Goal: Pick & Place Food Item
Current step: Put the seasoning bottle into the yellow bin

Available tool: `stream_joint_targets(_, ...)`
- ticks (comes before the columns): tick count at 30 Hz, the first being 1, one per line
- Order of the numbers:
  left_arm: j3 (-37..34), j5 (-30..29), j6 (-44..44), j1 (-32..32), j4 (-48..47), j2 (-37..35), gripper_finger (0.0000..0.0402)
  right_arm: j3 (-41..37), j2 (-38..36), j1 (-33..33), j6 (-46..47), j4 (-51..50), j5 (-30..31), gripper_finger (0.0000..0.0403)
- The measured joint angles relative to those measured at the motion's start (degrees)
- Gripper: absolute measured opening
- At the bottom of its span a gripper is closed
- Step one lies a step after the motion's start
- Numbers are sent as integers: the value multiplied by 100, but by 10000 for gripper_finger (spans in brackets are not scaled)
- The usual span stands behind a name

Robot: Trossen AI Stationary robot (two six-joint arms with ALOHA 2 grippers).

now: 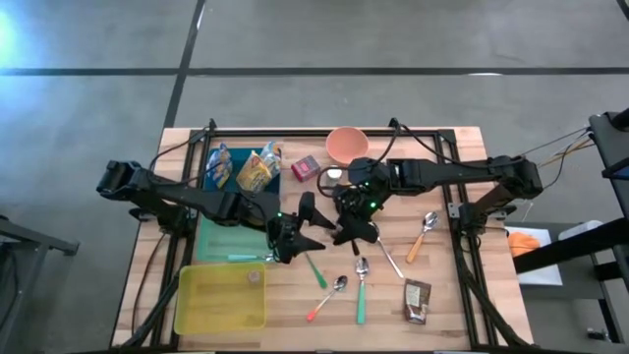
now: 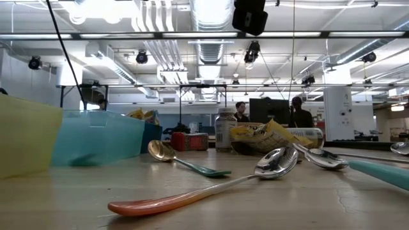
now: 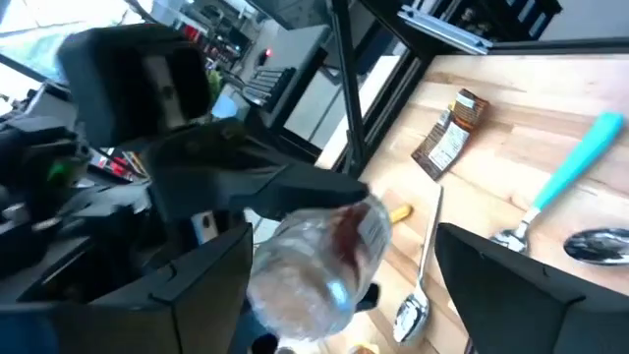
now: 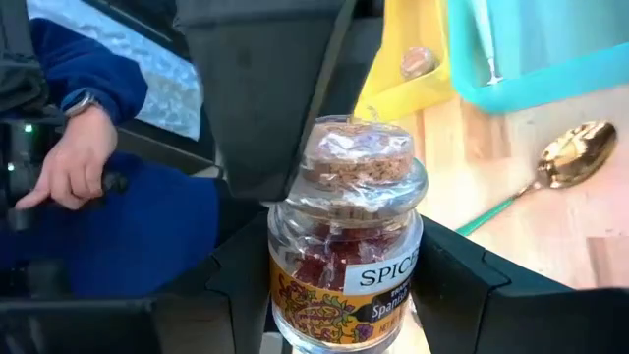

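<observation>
A glass spice jar (image 4: pixel 344 246) with a plastic-wrapped cork lid and a yellow label hangs above the middle of the table. My right gripper (image 4: pixel 344 300) is shut on it and reaches in from the table's right (image 1: pixel 348 222). My left gripper (image 3: pixel 344 295) faces it from the table's left (image 1: pixel 307 226) and is open. Its fingers (image 3: pixel 201 285) stand on either side of the jar's (image 3: pixel 314 265) lidded end, clear of it. My right gripper pinches the jar's labelled body (image 4: pixel 287 285) between its two fingers, one on each side. The fingers come from the table's right, slanting a little downward. The jar is lifted clear of the table, its lid end (image 4: pixel 356 157) toward my left gripper.
A teal bin (image 1: pixel 232 236) with snack bags (image 1: pixel 256 173) and a yellow tray (image 1: pixel 221 300) lie at the left. An orange bowl (image 1: pixel 346 145) and a red box (image 1: pixel 306 168) stand far. Spoons (image 1: pixel 361 287) and a brown packet (image 1: pixel 417 300) lie near. A person's hand (image 4: pixel 69 162) shows beyond the table.
</observation>
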Motion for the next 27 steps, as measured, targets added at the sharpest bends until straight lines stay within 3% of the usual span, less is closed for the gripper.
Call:
stream_joint_targets(20, 26, 603, -353, 22, 219, 72, 320, 128, 302, 241, 374, 288, -342, 186)
stream_joint_targets(27, 375, 630, -646, 20, -381, 401, 291, 431, 640, 250, 349, 173, -676, 186)
